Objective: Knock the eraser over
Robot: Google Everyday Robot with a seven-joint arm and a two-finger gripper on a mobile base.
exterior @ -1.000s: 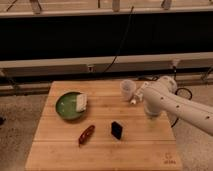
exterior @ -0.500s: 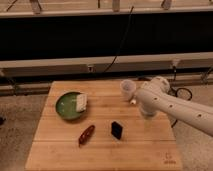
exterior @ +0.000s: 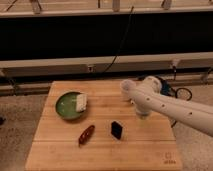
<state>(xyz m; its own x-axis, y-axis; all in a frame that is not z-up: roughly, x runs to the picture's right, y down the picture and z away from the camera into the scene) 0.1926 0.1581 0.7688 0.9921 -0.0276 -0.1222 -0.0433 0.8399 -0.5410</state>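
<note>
My arm reaches in from the right across the wooden bench (exterior: 150, 150), and my gripper (exterior: 142, 113) hangs low over the boards near the right edge. Clenched or released? I cannot tell from here. The eraser (exterior: 116, 130), 1 small black block, looks upright at the bench's middle front, left of and a little nearer than my gripper, and clear of it. Just left of the eraser lies 1 red pepper-like item (exterior: 86, 134), apart from it. Farther back on the left sits a green bowl (exterior: 64, 108) with 1 pale white block (exterior: 81, 102) resting against its right side.
</note>
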